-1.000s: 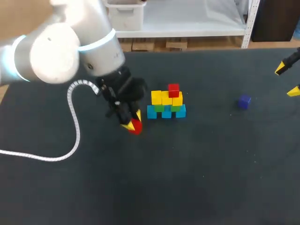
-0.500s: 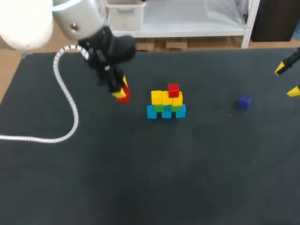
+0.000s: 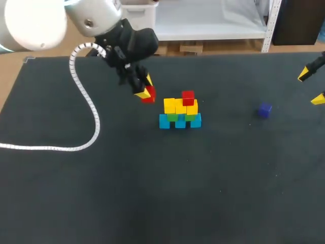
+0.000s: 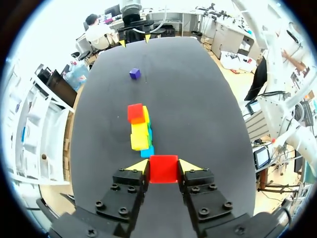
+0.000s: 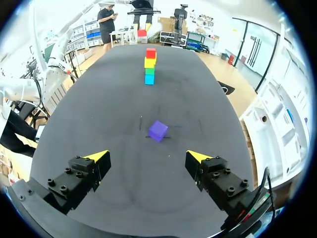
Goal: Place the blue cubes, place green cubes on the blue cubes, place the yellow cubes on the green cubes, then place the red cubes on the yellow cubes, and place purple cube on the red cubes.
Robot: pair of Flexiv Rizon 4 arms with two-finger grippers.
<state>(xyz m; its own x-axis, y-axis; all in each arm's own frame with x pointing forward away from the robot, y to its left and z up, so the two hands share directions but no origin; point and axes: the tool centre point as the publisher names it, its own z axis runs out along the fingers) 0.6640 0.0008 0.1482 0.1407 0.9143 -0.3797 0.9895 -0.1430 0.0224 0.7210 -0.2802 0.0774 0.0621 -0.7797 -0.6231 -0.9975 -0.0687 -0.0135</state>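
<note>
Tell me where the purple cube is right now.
In the head view the purple cube sits alone at right, between the block stack and the right gripper.

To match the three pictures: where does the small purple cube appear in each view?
Head view: the small purple cube lies alone, right of the stack of coloured cubes.
Left wrist view: the cube lies far ahead of the left jaws and their small red cube, beyond the stack.
Right wrist view: the cube lies ahead of the open right jaws, nearer than the stack.
Shared landmark: the stack.
</note>
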